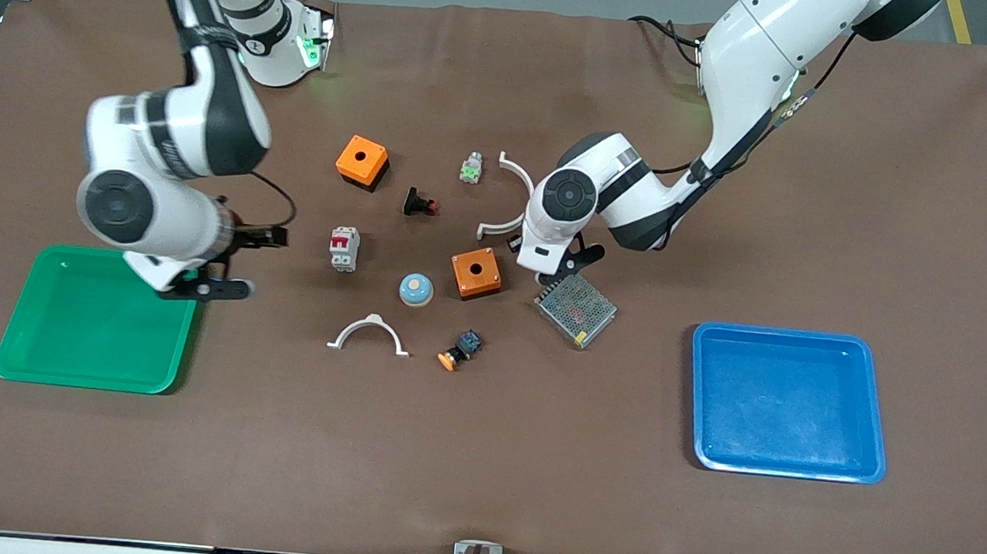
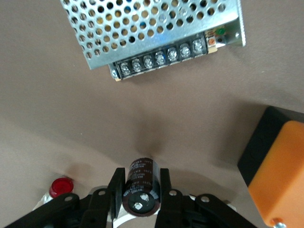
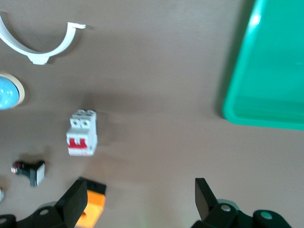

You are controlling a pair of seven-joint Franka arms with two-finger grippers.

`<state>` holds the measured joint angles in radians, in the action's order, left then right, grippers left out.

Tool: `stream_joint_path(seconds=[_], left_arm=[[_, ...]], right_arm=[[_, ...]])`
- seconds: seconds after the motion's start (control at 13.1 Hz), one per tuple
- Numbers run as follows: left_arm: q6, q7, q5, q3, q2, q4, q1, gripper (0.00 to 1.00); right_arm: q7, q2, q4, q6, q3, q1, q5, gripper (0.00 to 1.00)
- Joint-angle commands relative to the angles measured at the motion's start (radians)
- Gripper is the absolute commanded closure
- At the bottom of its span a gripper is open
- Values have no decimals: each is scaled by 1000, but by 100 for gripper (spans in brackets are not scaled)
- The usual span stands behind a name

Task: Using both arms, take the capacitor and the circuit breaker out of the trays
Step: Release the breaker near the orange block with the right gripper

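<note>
The capacitor, a small black cylinder with a silvery end, sits between the fingers of my left gripper, which is shut on it. It shows just above the mat between an orange box and a white arc clamp, and is barely visible in the front view. The breaker, a white block with a red lever, lies on the mat and also shows in the right wrist view. My right gripper is open and empty, between the green tray and the breaker, apart from both.
A green tray lies at the right arm's end and a blue tray at the left arm's end. Beside the left gripper are a perforated metal power supply, an orange box and a white arc clamp. Small parts are scattered mid-table.
</note>
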<state>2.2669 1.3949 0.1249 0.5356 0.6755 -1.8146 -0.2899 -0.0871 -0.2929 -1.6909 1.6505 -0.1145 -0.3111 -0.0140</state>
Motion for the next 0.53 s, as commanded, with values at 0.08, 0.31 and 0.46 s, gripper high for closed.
stream_joint_path(seconds=[0.08, 0.31, 0.46], left_arm=[[10, 23, 7, -37, 16, 29, -34, 94], [10, 19, 7, -39, 18, 49, -28, 55], [10, 27, 5, -46, 12, 63, -29, 0]], right_arm=[[53, 14, 82, -97, 13, 99, 19, 0], [58, 83, 111, -110, 13, 162, 25, 0], [98, 87, 192, -179, 13, 197, 25, 0]])
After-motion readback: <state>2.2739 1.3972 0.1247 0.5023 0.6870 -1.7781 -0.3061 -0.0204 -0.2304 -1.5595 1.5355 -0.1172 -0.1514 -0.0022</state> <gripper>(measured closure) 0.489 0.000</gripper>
